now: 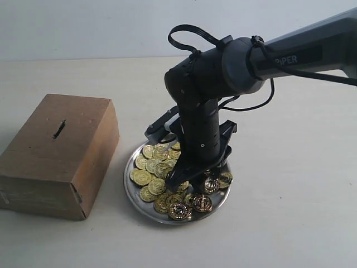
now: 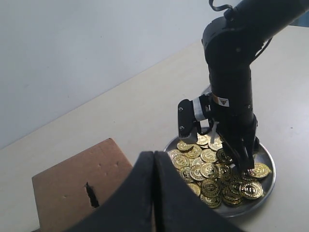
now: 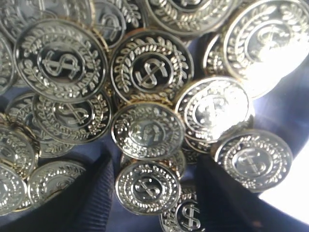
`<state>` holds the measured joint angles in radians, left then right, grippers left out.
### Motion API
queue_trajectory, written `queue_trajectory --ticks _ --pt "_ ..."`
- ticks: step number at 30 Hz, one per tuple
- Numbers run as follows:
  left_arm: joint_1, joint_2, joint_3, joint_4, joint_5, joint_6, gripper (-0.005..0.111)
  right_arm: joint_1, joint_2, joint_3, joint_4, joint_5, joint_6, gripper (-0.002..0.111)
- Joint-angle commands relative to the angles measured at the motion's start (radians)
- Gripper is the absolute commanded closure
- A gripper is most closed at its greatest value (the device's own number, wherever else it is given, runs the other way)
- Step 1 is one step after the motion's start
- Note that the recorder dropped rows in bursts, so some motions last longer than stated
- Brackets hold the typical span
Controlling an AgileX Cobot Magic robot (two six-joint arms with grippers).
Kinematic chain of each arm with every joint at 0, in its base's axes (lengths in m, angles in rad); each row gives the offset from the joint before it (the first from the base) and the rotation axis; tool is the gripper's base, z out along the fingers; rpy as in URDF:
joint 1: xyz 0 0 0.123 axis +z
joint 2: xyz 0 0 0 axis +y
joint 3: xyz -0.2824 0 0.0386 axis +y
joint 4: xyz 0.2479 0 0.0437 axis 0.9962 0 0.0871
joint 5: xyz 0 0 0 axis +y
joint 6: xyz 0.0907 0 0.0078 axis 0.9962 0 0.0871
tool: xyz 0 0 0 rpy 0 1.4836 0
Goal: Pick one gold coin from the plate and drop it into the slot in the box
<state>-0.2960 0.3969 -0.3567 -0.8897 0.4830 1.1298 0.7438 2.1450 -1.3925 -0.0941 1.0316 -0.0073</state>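
Observation:
The silver plate (image 1: 128, 177) holds a heap of gold coins (image 1: 153, 167) just right of the brown cardboard box (image 1: 56, 162), whose dark slot (image 1: 59, 129) is in its top face. My right gripper (image 1: 198, 176) points down into the plate. In the right wrist view it (image 3: 154, 193) is open, one dark finger on each side of a single coin (image 3: 147, 187), with small gaps showing. My left gripper (image 2: 154, 157) is shut and empty, hovering near the box (image 2: 67, 179) and slot (image 2: 91, 195); it does not show in the exterior view.
Pale tabletop (image 1: 290, 184) surrounds the box and plate, with a white wall (image 1: 83, 28) behind. The right arm (image 1: 290, 53) stretches in from the upper right above the plate.

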Motion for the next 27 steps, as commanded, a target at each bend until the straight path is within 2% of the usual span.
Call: queue_trajectory --ticks 1,7,16,22,27 --pt "-0.008 -0.004 0.002 -0.004 -0.003 0.001 0.107 0.001 0.005 0.011 -0.001 0.016 -0.015 0.058" --pt "-0.008 -0.004 0.002 -0.004 -0.003 0.001 0.107 0.001 0.005 0.011 -0.001 0.018 -0.015 0.063" --pt "-0.008 -0.004 0.002 -0.004 -0.003 0.001 0.107 0.001 0.005 0.011 -0.001 0.025 -0.016 0.063" --pt "-0.008 -0.004 0.002 -0.004 -0.003 0.001 0.107 0.001 0.005 0.011 -0.001 0.029 -0.016 0.075" --pt "-0.008 -0.004 0.002 -0.004 -0.003 0.001 0.107 0.001 0.005 0.011 -0.001 0.027 -0.021 0.075"
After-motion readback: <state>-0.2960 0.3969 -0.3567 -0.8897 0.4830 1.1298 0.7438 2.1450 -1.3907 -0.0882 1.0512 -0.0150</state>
